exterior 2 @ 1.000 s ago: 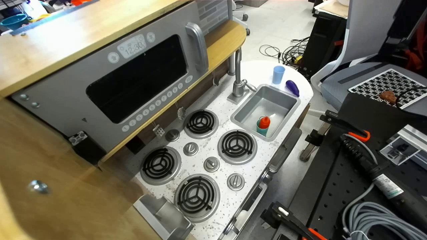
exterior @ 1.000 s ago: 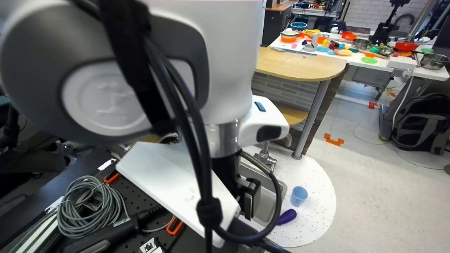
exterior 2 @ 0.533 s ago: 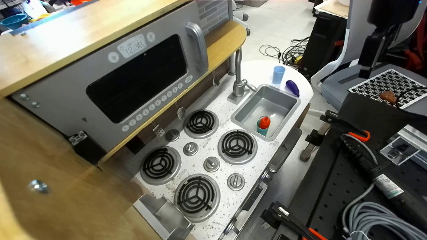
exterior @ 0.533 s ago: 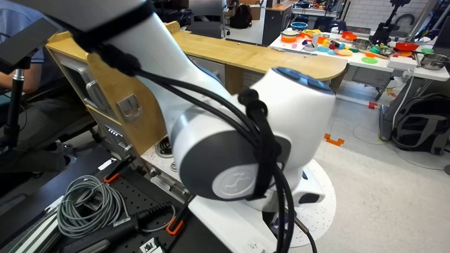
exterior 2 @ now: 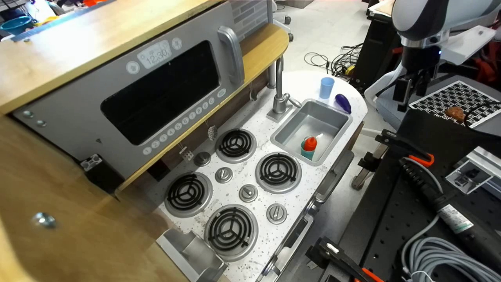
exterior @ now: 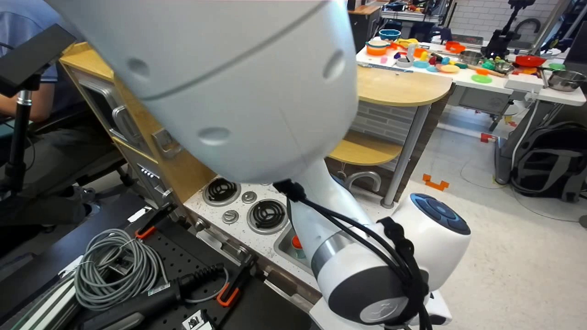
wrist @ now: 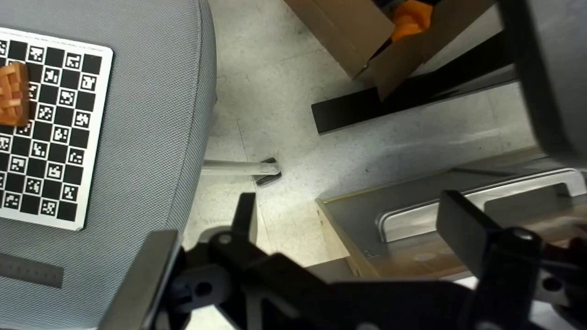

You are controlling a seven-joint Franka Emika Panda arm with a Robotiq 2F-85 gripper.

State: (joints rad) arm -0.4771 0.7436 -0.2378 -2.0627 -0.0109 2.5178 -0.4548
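In the wrist view my gripper [wrist: 349, 201] stands open with nothing between its fingers; floor and a cabinet front [wrist: 353, 224] show behind them. In an exterior view the gripper [exterior 2: 411, 90] hangs above the edge of a grey chair seat [wrist: 151, 114]. On that seat lies a black-and-white patterned board [wrist: 95, 151] with a brown woven piece [wrist: 13, 94] on it. A purple eggplant [exterior 2: 343, 103] and a light blue cup [exterior 2: 327, 88] rest on the white counter. In the sink [exterior 2: 291, 150] is a red-topped bottle [exterior 2: 310, 143] in a teal cup [exterior 2: 307, 154].
A faucet [exterior 2: 279, 98] rises behind the sink, beside several stove burners [exterior 2: 278, 172]. The black perforated table [exterior: 270, 298] bears a grey cable coil [exterior: 120, 270] and orange-tipped clamps [exterior: 228, 294]. A cardboard box [wrist: 344, 36] sits on the floor.
The arm has swung outward past the sink. My gripper has come into sight over the chair in an exterior view and gone out of the frame in the other. Counter objects have not moved.
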